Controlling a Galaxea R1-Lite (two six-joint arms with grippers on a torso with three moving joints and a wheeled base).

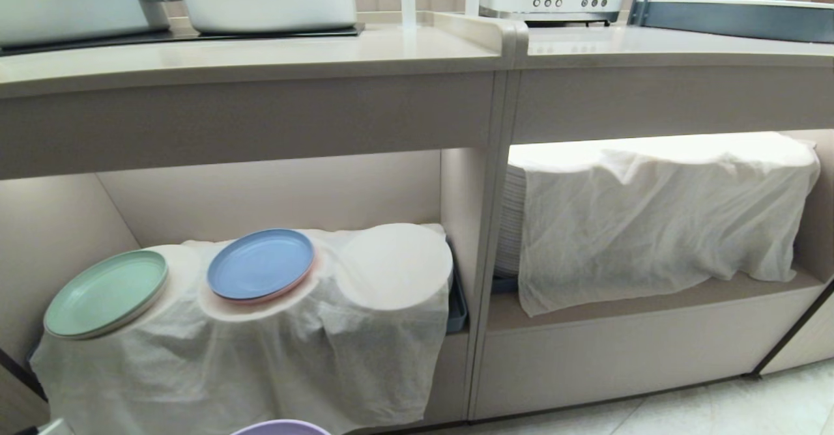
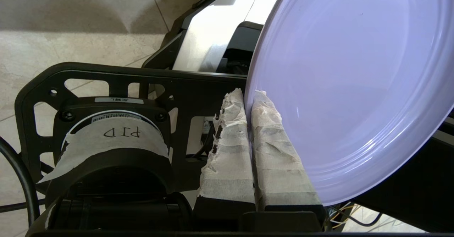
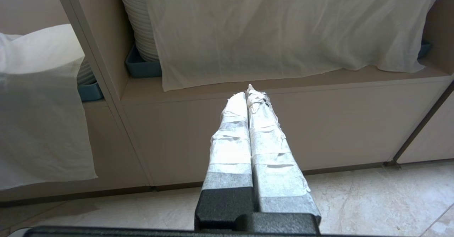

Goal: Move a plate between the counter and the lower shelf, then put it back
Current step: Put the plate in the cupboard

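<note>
We've got the plate [image 2: 351,88] pinched at its rim by our left gripper [image 2: 248,100], the taped fingers [image 2: 273,152] clamped tight on the edge, and the plate tilts up and away from them over the floor and the robot's own base. In the head view only a lilac sliver [image 1: 280,427] of it peeks in at six o'clock, well below the lower shelf [image 1: 273,187] and apart from it. Ahead of us in that cubby sit a green plate [image 1: 107,292] at about eight o'clock and a blue plate [image 1: 260,262] nearer centre, both on a draped white cloth [image 1: 273,357]. The bare round patch of cloth [image 1: 397,269] at three o'clock of the blue plate looks to us the likeliest landing spot. We'd bring the plate in level and clear under the counter [image 1: 260,57] edge, since an edge grip could let it swing. Our right gripper [image 3: 250,95] is parked, fingers pressed together, empty, pointing at the neighbouring covered cubby.
</note>
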